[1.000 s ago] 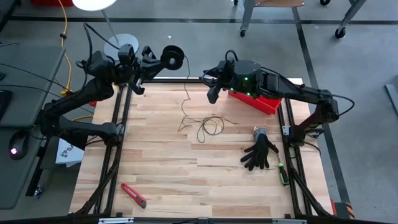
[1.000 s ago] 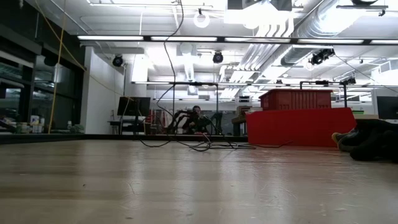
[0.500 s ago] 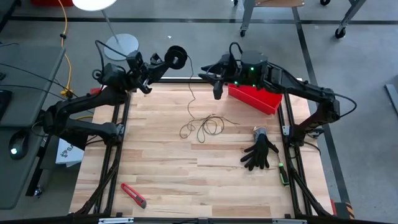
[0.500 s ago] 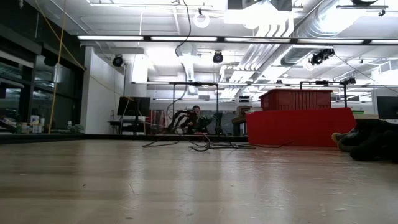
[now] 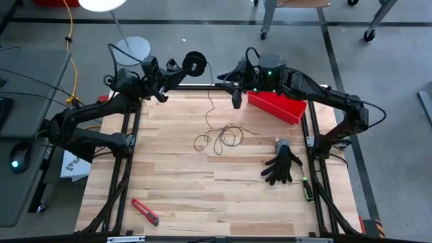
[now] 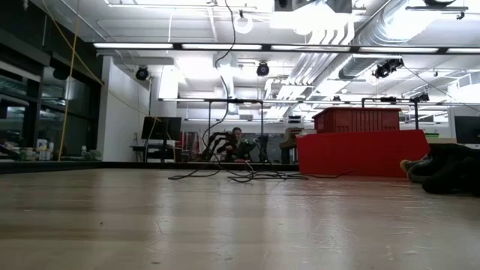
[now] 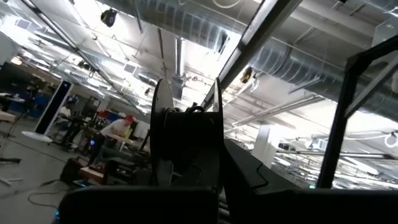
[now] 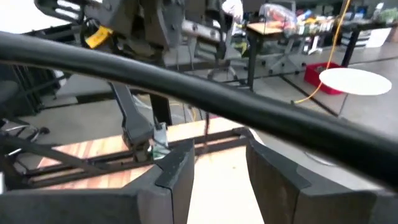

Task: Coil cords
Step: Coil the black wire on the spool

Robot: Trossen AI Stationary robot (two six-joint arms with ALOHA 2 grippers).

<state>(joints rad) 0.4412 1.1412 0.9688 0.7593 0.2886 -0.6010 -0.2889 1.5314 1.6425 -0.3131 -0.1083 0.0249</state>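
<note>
My left gripper (image 5: 179,68) is raised over the table's far edge and shut on the small round black spool (image 5: 195,63), which shows edge-on in the left wrist view (image 7: 186,140). The thin dark cord (image 5: 208,101) hangs from the spool down to a loose tangle (image 5: 219,139) lying on the wood; it also shows in the low view (image 6: 225,52). My right gripper (image 5: 235,98) is open and empty, up in the air beside the hanging cord, to its right, its fingers (image 8: 177,174) apart. My left gripper holds the spool at the side nearest the wrist (image 5: 187,66), coming at it about level from the table's left. One finger shows just right of the spool in the wrist view. The spool is lifted clear, and the cord hangs slack below it.
A red bin (image 5: 277,106) stands at the far right, under the right arm. A black glove (image 5: 282,166) and a small grey piece (image 5: 280,143) lie at the right. A red utility knife (image 5: 145,211) lies near the front left.
My left gripper has carried the spool a little toward the table's right edge. The hanging cord has followed, and the tangle's left loop has shifted on the wood. My right gripper has barely moved.
</note>
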